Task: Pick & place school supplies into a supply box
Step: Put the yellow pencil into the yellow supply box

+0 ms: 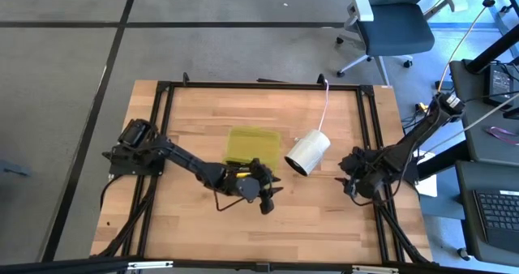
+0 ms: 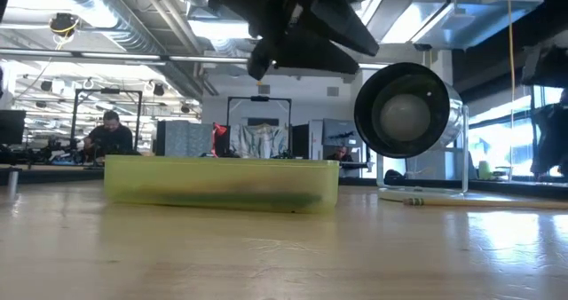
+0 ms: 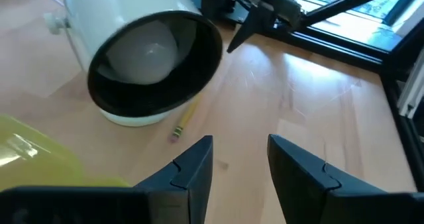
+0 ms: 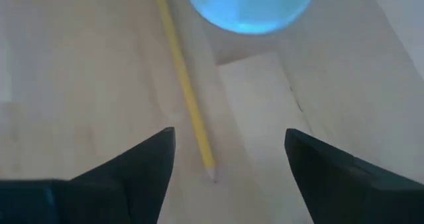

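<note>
Translucent yellow-green supply box (image 2: 222,183) w/ dark pens inside; both arms' fingers spread apart, holding nothing.

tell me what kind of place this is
Probably an open-plan robotics lab or workshop: exposed ceiling ducts, a person at a cluttered bench, and an office chair and keyboard beside the wooden table.

Supply box (image 1: 252,145) – translucent yellow-green, a dark streak showing through its side. Pencil (image 4: 185,85) – yellow, pale wood tip; pink eraser end. White cylinder (image 1: 307,152), black inner rim, on a pale pink-white cord (image 1: 326,104). Table (image 1: 195,112): light wood planks, black frame. Both arms dark
</note>
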{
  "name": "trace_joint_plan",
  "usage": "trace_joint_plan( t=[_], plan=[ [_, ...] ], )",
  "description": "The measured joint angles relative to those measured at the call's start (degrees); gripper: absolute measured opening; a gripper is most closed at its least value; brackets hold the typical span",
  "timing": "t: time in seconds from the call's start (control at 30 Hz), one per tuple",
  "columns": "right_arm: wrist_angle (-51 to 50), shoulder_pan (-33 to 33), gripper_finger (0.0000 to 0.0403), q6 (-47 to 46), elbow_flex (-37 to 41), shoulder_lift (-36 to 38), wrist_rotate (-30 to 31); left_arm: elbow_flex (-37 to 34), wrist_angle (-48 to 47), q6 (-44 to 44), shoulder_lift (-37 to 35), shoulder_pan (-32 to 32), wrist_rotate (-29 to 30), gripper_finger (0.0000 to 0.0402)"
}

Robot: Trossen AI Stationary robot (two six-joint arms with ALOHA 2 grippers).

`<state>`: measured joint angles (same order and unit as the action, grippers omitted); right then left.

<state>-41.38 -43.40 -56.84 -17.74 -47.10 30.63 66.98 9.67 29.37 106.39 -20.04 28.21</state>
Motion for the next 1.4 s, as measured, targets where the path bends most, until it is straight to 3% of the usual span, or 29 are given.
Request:
trace_joint_plan(
  t=[0.33,0.5,0.63,1.13,1.4],
  plan=[
    [17.82,2.73,0.0288,0.52,7.21,-2.74,-2.36,0.00,-0.02,-5.74,0.00,3.96,-8.84,0.0137],
    [20.76,3.18,0.0282,2.16,8.31,-5.75,-2.14,0.00,-0.04,-6.19,0.00,4.82,-13.65,0.0137],
    [24.82,3.18,0.0260,7.23,8.36,-9.52,-0.69,0.00,-0.04,-6.19,0.00,4.84,-15.99,0.0137],
    [48.21,3.24,0.0166,6.36,8.12,-25.71,2.86,0.00,-0.07,-6.63,0.00,4.66,-20.88,0.0137],
    [48.88,3.13,0.0131,6.75,2.04,-36.43,6.15,0.00,-0.07,-6.63,0.00,4.66,-21.81,0.0137]
  ],
)
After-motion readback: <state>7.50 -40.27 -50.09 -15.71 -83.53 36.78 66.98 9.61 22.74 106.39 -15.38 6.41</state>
